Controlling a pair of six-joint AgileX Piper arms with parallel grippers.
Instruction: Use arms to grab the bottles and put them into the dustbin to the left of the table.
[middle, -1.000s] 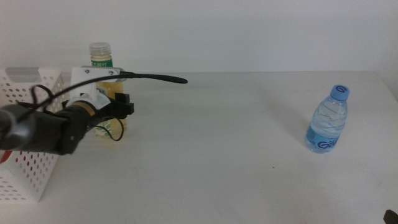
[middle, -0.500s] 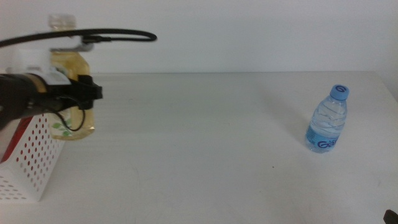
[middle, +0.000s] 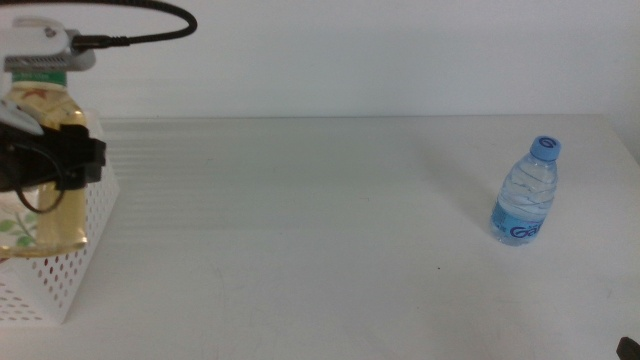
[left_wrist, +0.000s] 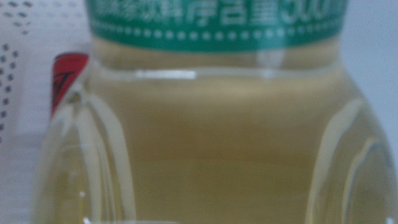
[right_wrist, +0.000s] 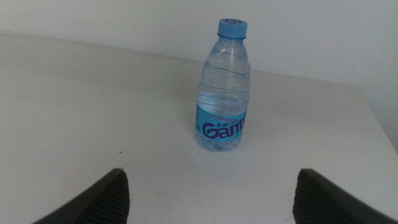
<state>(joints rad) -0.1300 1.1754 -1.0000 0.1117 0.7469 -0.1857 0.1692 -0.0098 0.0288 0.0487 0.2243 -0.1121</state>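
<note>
The tea bottle (middle: 40, 165) is held clamped in the left gripper (middle: 75, 160), raised over the basket (middle: 70, 270) at the table's (middle: 300, 220) left edge. A red can (left_wrist: 65, 78) is seen behind it. The water bottle (right_wrist: 224, 93) stands ahead of the right gripper (right_wrist: 208, 199), in line with the gap between its part-open jaws but untouched.

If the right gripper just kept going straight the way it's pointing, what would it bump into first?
Most likely the small blue-capped water bottle, standing upright ahead of the open right gripper, roughly in line with the gap between its jaws, nothing between; depth is hard to judge.
</note>
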